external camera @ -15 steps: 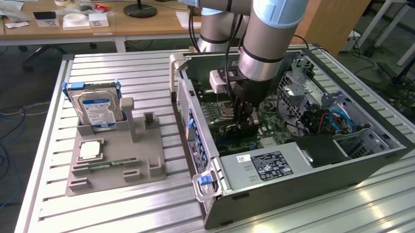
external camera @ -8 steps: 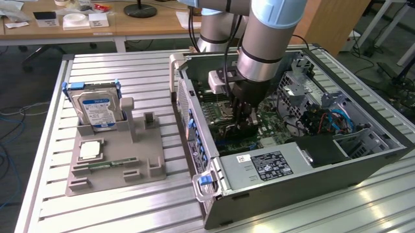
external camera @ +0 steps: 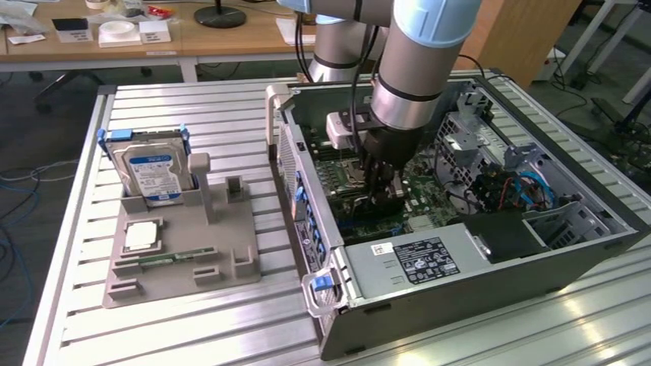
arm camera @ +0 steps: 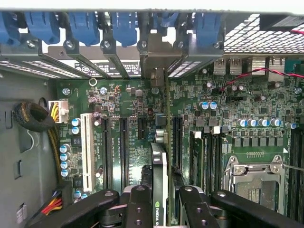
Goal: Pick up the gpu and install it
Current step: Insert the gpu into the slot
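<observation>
GPU [arm camera: 159,183], a thin green circuit card seen edge-on with a black cooler face and a silver bracket end, is clamped between the black fingers [arm camera: 139,209] of the gripper [arm camera: 161,209], jaws drawn narrow against its two faces. It stands upright inside the open grey metal computer case [external camera: 569,252], just above the green motherboard [arm camera: 128,99] and among that board's long black expansion slots [arm camera: 124,142].

To seat it well, I judge the card's lower edge must run parallel to one slot along its whole length, and its bracket end must meet the opening at the case's rear wall beneath the blue plastic retainer clips [arm camera: 123,23]. A tilted card would likely catch on the slot's lip, so a straight, even push seems best.

The wrist view gives the card's line against the slots and the bracket's approach to the rear wall. The exterior view gives instead the arm reaching down into the case and, well apart from the case, a grey plastic parts holder [external camera: 183,244] carrying a silver hard drive with a blue-white label [external camera: 155,174].
</observation>
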